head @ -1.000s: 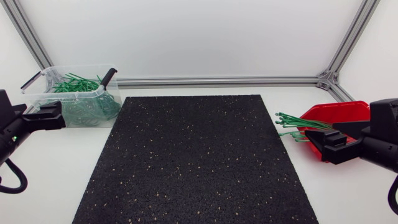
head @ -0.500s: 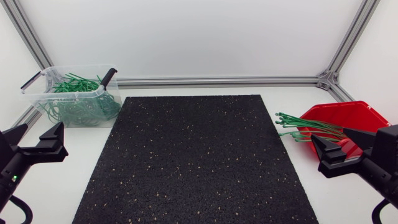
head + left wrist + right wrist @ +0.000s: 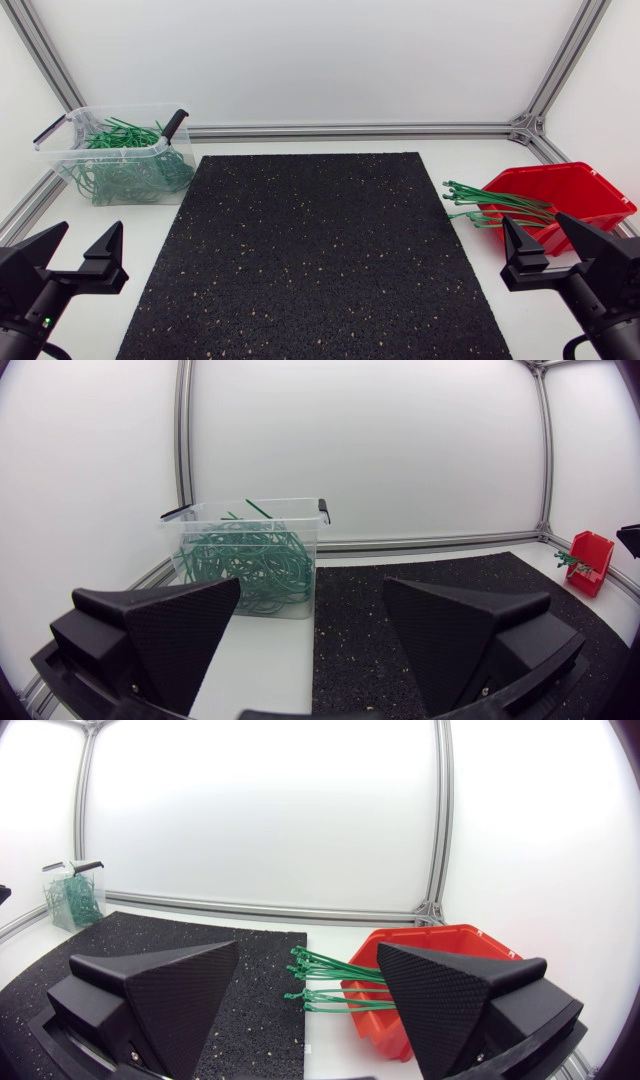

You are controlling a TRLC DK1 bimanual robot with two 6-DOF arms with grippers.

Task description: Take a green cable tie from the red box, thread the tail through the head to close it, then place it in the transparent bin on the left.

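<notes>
The red box (image 3: 570, 196) stands at the table's right side, with a bundle of straight green cable ties (image 3: 487, 205) sticking out over its left rim. My right gripper (image 3: 556, 246) is open and empty just in front of the box; in the right wrist view the box (image 3: 430, 960) and the ties (image 3: 325, 982) lie ahead of its fingers. The transparent bin (image 3: 120, 152) at the back left holds closed green tie loops. My left gripper (image 3: 76, 250) is open and empty near the front left, with the bin (image 3: 250, 555) ahead of it.
A black speckled mat (image 3: 315, 250) covers the middle of the table between both arms. An aluminium frame rail (image 3: 350, 130) runs along the back edge. The bin has black handle clips on its rim.
Both arms have drawn back toward the table's front edge. The left gripper moved away from the bin, the right one away from the red box; both stayed open.
</notes>
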